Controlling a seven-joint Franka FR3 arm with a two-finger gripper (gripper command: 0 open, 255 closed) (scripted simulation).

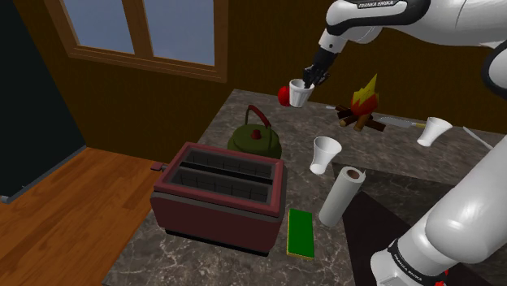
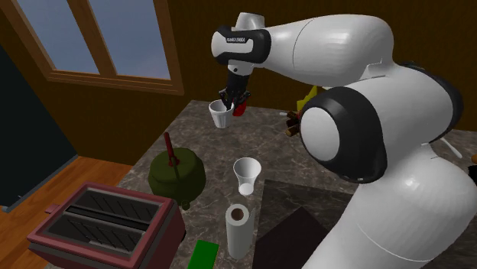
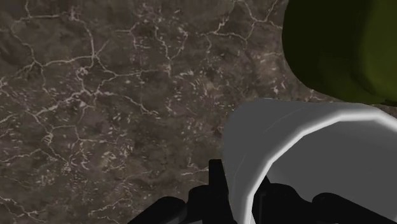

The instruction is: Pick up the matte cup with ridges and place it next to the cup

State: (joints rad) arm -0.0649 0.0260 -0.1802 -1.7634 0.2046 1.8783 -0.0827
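A white cup (image 1: 300,95) (image 2: 222,115) hangs in the air above the far part of the dark marble counter (image 1: 382,154), with my gripper (image 1: 314,78) (image 2: 234,98) shut on its rim from above. In the wrist view the cup's wall (image 3: 299,146) sits clasped between the two black fingers of the gripper (image 3: 238,194), one outside and one inside. A second white cup (image 1: 325,154) (image 2: 246,176), flared at the top, stands on the counter nearer the stand. A third white cup (image 1: 435,131) stands tilted at the shoulder view's right.
A dark green kettle (image 1: 254,138) (image 2: 176,174) (image 3: 343,51) stands near the held cup, with a dark red toaster (image 1: 219,195) (image 2: 99,225) in front of it. A paper towel roll (image 1: 341,195) (image 2: 238,229), a green block (image 1: 301,233), a small campfire figure (image 1: 361,106) and a red ball (image 1: 282,96) share the counter.
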